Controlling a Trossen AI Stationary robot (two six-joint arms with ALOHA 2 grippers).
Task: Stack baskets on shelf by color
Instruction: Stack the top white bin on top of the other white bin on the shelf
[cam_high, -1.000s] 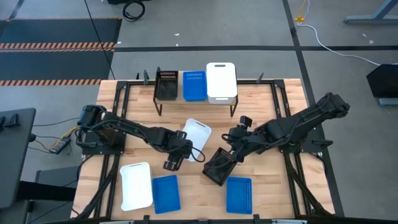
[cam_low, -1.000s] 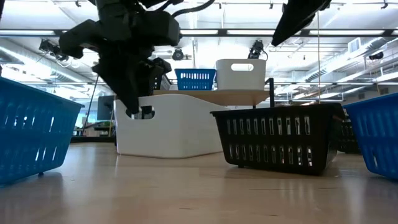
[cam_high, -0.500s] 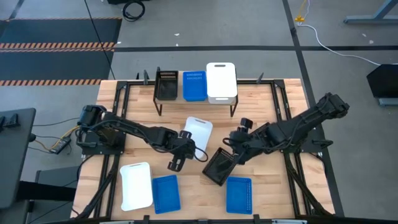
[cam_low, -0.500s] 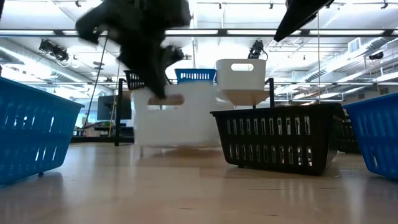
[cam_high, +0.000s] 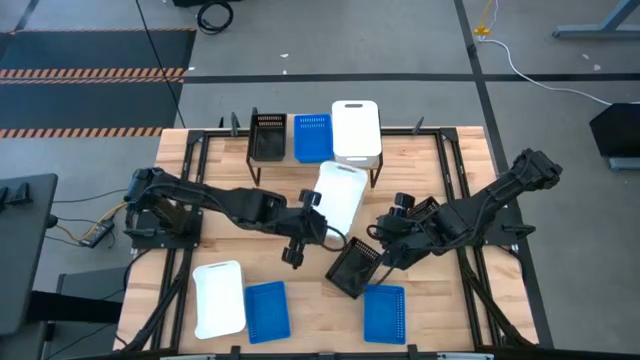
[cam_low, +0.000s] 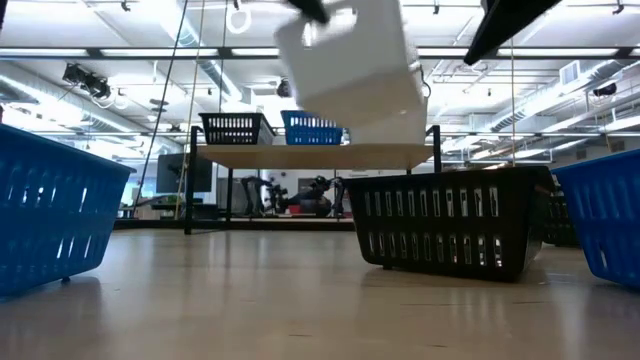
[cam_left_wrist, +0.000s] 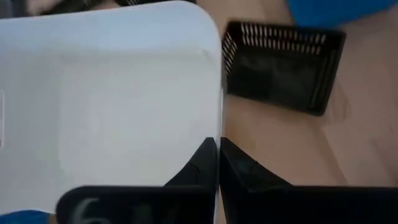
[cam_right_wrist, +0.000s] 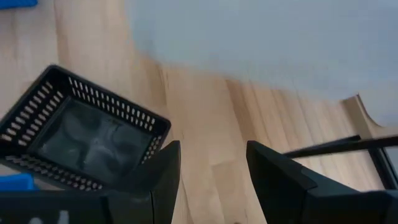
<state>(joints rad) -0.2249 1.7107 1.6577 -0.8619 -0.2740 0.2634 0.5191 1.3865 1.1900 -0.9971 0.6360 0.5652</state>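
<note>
My left gripper (cam_left_wrist: 219, 157) is shut on a white basket (cam_high: 339, 193), which hangs tilted in the air (cam_low: 350, 70) in front of the shelf (cam_low: 310, 155). On the shelf stand a black basket (cam_high: 267, 136), a blue basket (cam_high: 312, 138) and a white basket (cam_high: 356, 130). My right gripper (cam_right_wrist: 211, 168) is open, above and beside a black basket (cam_high: 352, 268) that rests on the table. My left gripper pinches one wall of the white basket at its rim (cam_left_wrist: 217, 127), one finger inside the basket and one outside. The fingers slant down from the table's left side. The basket is lifted clear of the table and tilted.
A white basket (cam_high: 219, 298) and a blue basket (cam_high: 266, 310) lie near the table's front left. Another blue basket (cam_high: 384, 312) sits at the front, right of the black one. Black frame rails run along both table sides.
My left gripper has shut on the white basket's wall and gone up and toward the shelf. The basket has come off the table, now clear of it and tilted. My right gripper has shifted slightly toward the table's right edge and stayed open.
</note>
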